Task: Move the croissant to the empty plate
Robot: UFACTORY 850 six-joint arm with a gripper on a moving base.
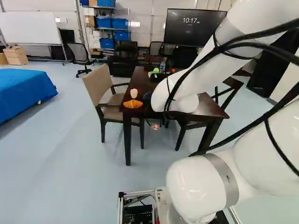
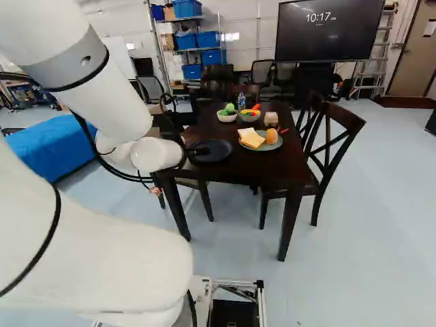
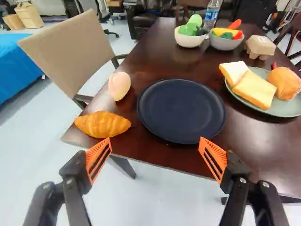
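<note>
In the right base view the gripper is mostly hidden behind the arm's wrist, a dark part of it showing against the plate. The wrist view shows my gripper open, nothing between its orange pads, facing the table's near edge. The orange-brown croissant lies on the tabletop at its near corner, ahead of one finger and apart from it; the left base view also shows the croissant. Beside it, the dark blue round plate lies flat and bare, ahead of the gap between the fingers.
A pale egg-like item lies beyond the croissant. A green plate holds bread slices and a bun. Farther back stand two bowls with toy food, a bottle and a small carton. Chairs flank the dark table.
</note>
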